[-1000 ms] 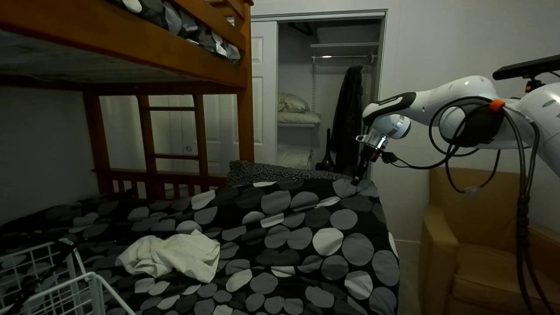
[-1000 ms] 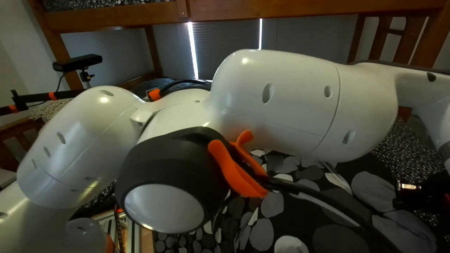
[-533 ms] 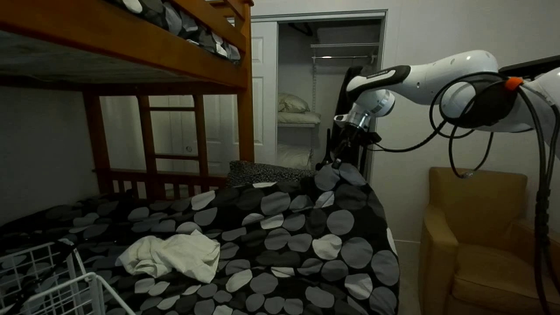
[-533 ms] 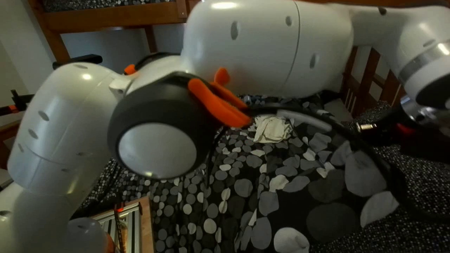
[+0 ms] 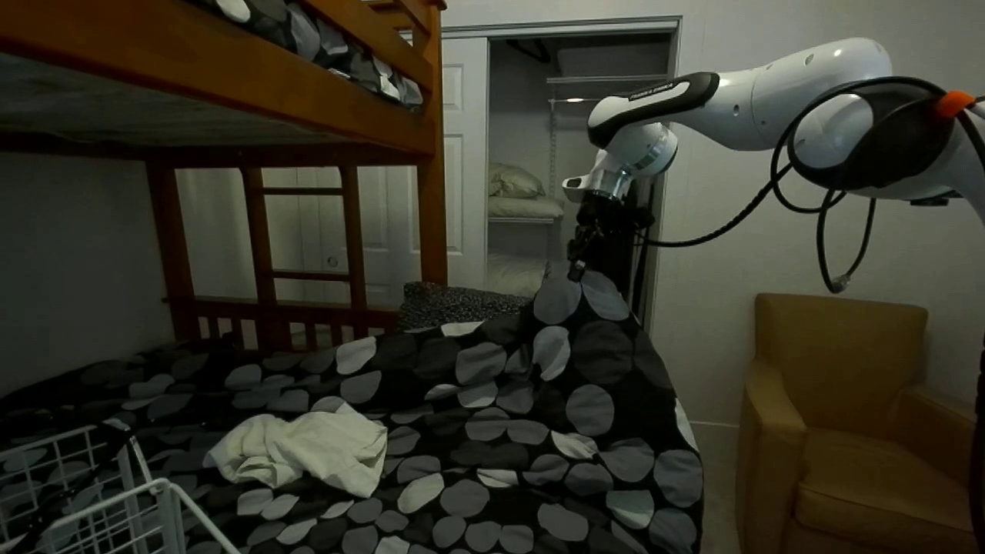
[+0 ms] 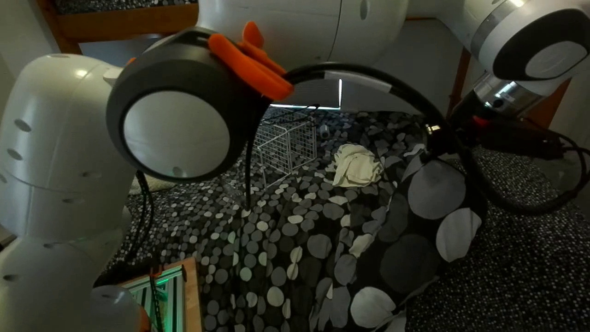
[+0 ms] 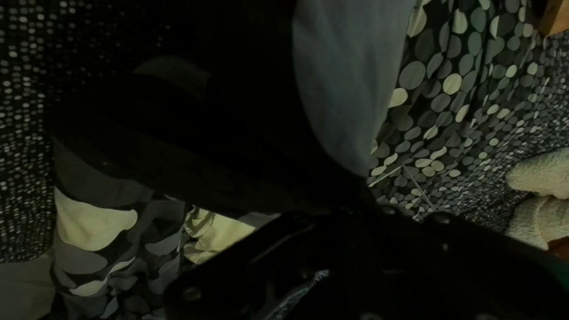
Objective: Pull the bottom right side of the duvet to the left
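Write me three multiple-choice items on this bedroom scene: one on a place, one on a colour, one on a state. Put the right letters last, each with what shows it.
1. Where does the crumpled cream cloth lie?
A) Inside the wire basket
B) On the duvet
C) On the top bunk

2. What colour is the armchair?
A) Mustard yellow
B) Bright red
C) Dark blue

3. How is the duvet at the fingers?
A) Lying flat, out of their grip
B) Folded inside the closet
C) Pinched and held up in a peak

Right letters:
1. B: both exterior views show the cream cloth on the spotted fabric.
2. A: its back, arms and seat look yellow-brown in an exterior view.
3. C: the fabric rises to a point at the fingers in an exterior view.
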Available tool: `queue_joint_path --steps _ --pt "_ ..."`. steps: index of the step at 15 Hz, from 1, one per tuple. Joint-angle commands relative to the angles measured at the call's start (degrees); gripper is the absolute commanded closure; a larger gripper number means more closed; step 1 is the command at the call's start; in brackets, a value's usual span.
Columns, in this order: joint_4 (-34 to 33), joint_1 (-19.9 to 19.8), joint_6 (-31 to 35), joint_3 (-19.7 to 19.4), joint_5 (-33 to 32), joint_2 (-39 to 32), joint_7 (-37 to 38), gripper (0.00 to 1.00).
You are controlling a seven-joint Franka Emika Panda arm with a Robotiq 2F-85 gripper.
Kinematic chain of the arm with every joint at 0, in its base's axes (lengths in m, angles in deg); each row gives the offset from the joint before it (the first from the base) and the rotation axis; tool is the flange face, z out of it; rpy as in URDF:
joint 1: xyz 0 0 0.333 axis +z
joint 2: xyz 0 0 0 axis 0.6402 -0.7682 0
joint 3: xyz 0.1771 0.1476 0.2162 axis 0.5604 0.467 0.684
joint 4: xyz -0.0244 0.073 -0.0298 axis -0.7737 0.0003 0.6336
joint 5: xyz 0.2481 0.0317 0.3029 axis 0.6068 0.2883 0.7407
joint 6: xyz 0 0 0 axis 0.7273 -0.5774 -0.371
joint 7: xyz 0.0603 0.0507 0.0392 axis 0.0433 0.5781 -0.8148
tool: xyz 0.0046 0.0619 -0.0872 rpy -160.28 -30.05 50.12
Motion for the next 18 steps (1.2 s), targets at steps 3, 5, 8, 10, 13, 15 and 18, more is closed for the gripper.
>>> queue_joint_path --steps 3,5,8,10,13,15,18 --pt "-5.28 5.54 -1.16 2.96 -2.63 -2.38 -2.91 0.99" --pt "-7.11 8.46 -1.46 4.86 -3.61 -2.36 -3.97 0.99" --pt "-10.88 15.13 -4.09 7.69 -6.18 -2.97 -3.82 0.99" --pt "-14.53 19.74 -6.87 9.3 -8.22 -3.64 -3.73 0.99" --pt "-10.95 20.31 -4.82 8.61 -7.74 -1.9 -2.92 0.97" --pt "-11.76 21.02 -5.07 8.6 -8.1 -2.21 -2.92 0.99" --pt "-19.7 27.37 -8.83 10.13 -12.4 -7.4 -6.35 0.99"
